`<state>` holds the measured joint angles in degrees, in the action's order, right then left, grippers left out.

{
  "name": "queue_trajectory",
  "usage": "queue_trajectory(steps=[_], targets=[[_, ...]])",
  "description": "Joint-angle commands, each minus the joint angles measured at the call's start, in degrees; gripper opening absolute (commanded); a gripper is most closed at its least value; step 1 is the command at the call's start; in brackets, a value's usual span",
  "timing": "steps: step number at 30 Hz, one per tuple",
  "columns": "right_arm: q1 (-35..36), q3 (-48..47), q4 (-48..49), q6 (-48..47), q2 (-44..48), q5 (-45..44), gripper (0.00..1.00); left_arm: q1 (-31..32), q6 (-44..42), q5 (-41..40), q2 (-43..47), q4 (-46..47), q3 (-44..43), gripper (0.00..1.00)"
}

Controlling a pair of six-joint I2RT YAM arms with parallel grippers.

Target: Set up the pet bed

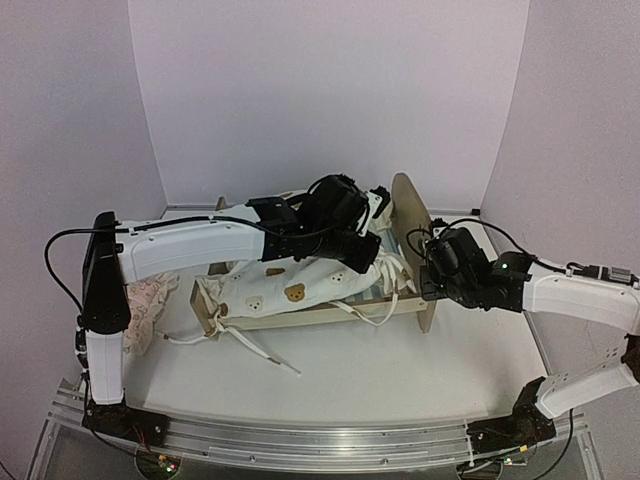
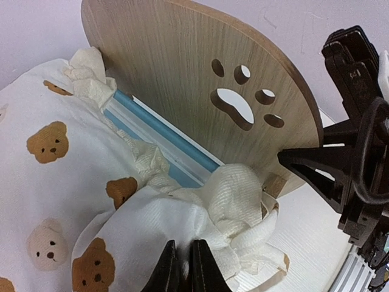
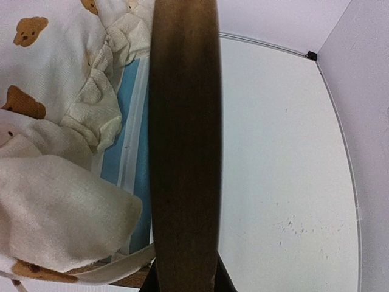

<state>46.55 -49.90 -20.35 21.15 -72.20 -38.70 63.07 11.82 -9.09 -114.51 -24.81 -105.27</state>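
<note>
The pet bed (image 1: 322, 318) lies on the counter (image 1: 400, 375), stretching from its headboard (image 1: 410, 212) toward the left arm's side; the right gripper (image 1: 428, 272) clamps the headboard's edge, while the left gripper (image 2: 185, 271), just beside the headboard, pinches the quilt (image 2: 61, 182).

A robotics lab test cell: plain pale walls (image 1: 330, 90) close in behind and beside the white desk (image 1: 440, 370). At the desk's near edge, an aluminium rail (image 1: 300, 440) carries the cabled left arm (image 1: 190, 245) and right arm (image 1: 580, 295).

Soft even light; pet bed (image 3: 185, 152) edge blurry
</note>
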Motion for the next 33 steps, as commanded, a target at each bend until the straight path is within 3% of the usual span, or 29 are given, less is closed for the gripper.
queue_trajectory(steps=[1,16,18,23,25,28,33], targets=[[2.3,-8.6,-4.6,0.3,2.2,-0.2,0.0,0.0,0.3,-0.9,-3.4,-1.8,-8.6,0.08],[6.8,-18.6,-11.9,2.9,-1.0,-3.8,0.0,0.3,2.4,2.8,-8.5,-2.2,-11.9,0.13],[7.3,-19.3,-12.7,3.4,-1.2,-4.8,0.0,0.9,2.6,2.2,-7.8,-3.0,-11.8,0.19],[7.8,-21.5,-15.8,5.2,-2.2,-8.2,0.0,4.4,1.2,-1.8,1.6,0.7,-2.6,0.58],[7.8,-23.0,-17.7,5.9,-3.2,-9.5,0.0,5.5,1.1,-3.5,6.7,2.6,2.4,0.67],[7.8,-24.9,-19.7,7.0,-4.7,-10.6,0.0,6.9,0.7,-4.1,14.4,5.5,10.4,0.75],[7.8,-27.7,-21.7,8.4,-6.6,-12.4,0.0,8.7,-1.3,1.1,25.5,11.8,24.4,0.77]])
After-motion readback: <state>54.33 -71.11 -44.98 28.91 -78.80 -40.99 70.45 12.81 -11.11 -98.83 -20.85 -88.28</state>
